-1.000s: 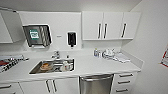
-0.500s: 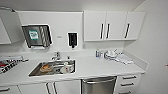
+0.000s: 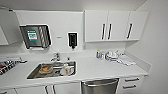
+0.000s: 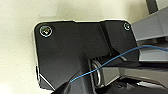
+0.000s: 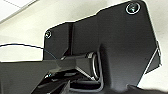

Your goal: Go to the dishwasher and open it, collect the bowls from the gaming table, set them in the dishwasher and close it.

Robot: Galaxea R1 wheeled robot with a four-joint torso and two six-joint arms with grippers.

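Observation:
The dishwasher [image 3: 99, 86] has a brushed steel front and sits under the white counter [image 3: 105, 70], right of the sink, at the bottom edge of the head view. Its door looks shut. The gaming table and the bowls on it are out of view. In the left wrist view and the right wrist view the robot's own dark plate is backed by pale floor.
A steel sink [image 3: 53, 70] holds dishes. On the wall hang a paper towel dispenser [image 3: 35, 36] and a black soap dispenser [image 3: 72, 40]. White upper cabinets [image 3: 115, 25] hang at the right. Items and a cloth lie on the counter's right end [image 3: 117, 58]. Drawers [image 3: 130, 83] stand right of the dishwasher.
The whole head view has shifted: the kitchenette appears closer and the dishwasher sits lower in the picture, so the camera has moved towards the counter.

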